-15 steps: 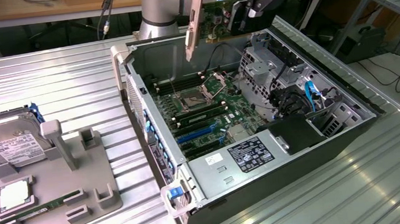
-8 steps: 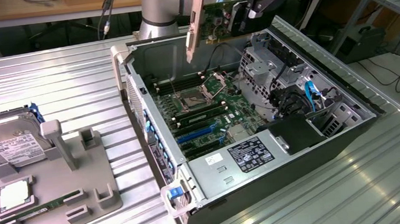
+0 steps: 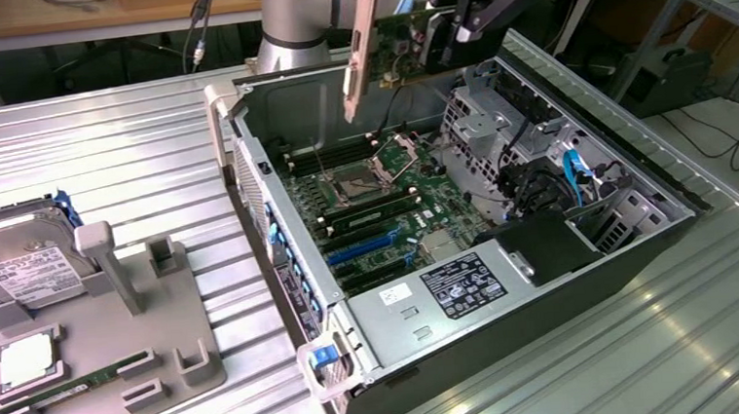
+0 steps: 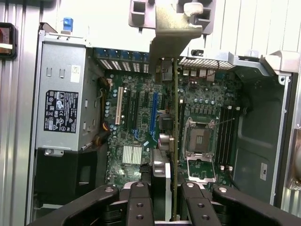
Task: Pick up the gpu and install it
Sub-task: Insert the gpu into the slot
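The gpu (image 3: 397, 41) hangs in the air over the back part of the open computer case (image 3: 253, 176). It is a thin card with a pale metal bracket strip (image 3: 355, 57) pointing down. My gripper (image 3: 468, 19) is shut on the card's far end. In the wrist view I look down the card's edge (image 4: 175, 136), with its bracket (image 4: 171, 28) at the far end, and my black fingers (image 4: 141, 202) clamp it from both sides. Below it lies the motherboard (image 4: 136, 136) with its blue expansion slot (image 4: 154, 117).
A silver power supply (image 3: 448, 289) fills the case's near end, and a drive cage (image 3: 494, 120) with blue cables stands on the exterior view's right. On the slatted table, a grey fixture (image 3: 155, 310) holds a hard drive (image 3: 23, 270) and a green memory stick (image 3: 76, 384).
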